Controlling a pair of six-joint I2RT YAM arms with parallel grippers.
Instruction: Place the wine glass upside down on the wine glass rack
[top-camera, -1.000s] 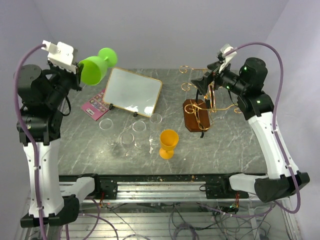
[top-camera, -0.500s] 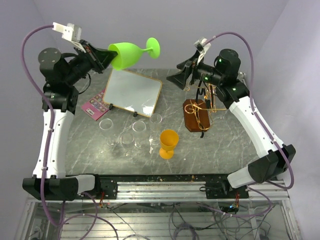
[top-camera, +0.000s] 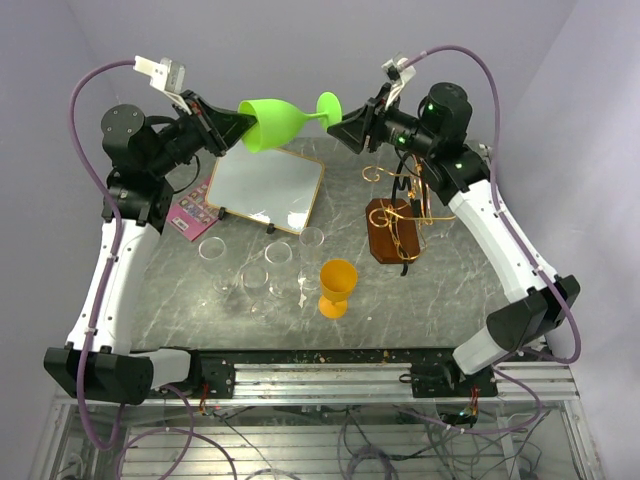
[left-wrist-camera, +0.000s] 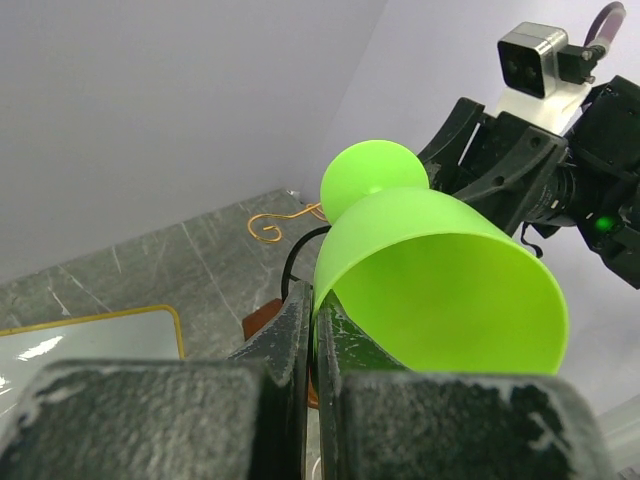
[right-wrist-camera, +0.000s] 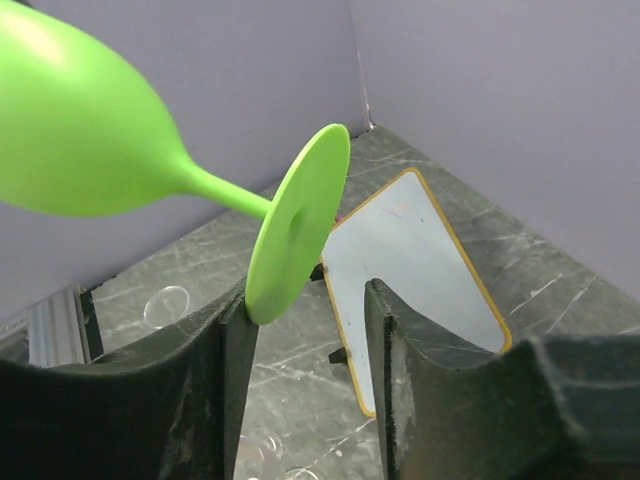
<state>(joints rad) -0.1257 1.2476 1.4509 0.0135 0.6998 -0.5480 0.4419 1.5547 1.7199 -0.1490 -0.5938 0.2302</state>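
a mid-air handover is looking underway: the left jaws are clamping the rim of the green wine glass (top-camera: 275, 118), which is lying sideways high above the surface, and the right jaws are gaping just at its foot (right-wrist-camera: 295, 225). next, i'd say, they're needing to close there before turning it over onto the wine glass rack (top-camera: 400, 220) below.

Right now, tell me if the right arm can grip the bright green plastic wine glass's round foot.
Probably yes: the right gripper is open with the glass's foot at its mouth, nothing between them.
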